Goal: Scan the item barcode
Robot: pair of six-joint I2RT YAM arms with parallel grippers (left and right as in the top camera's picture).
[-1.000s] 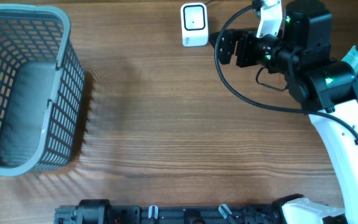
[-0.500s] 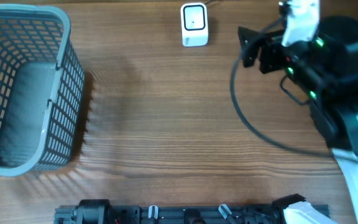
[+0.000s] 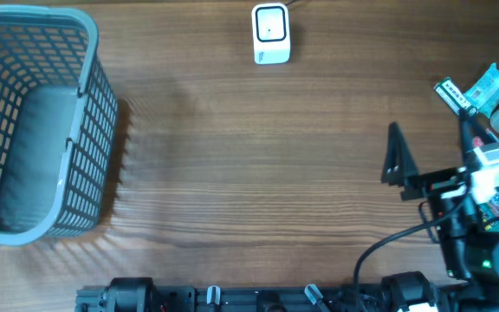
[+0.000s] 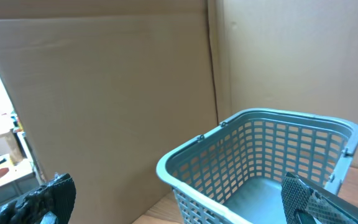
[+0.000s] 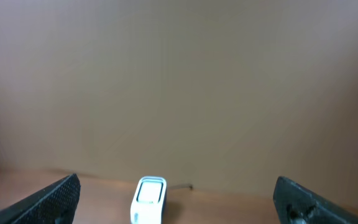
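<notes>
Right gripper (image 5: 176, 182) swung from the scanner (image 3: 271, 35) to the lower right, spread wide and empty; the packet (image 3: 481, 87) nearby looks light and crinkly, so pinch its middle.

I note right arm (image 3: 470, 234) black; white bracket (image 3: 492, 160) on top, green LED (image 3: 487, 263) lit, black cable (image 3: 386, 242) looping off. Its fingers (image 3: 394, 156) black, tapered.
</notes>
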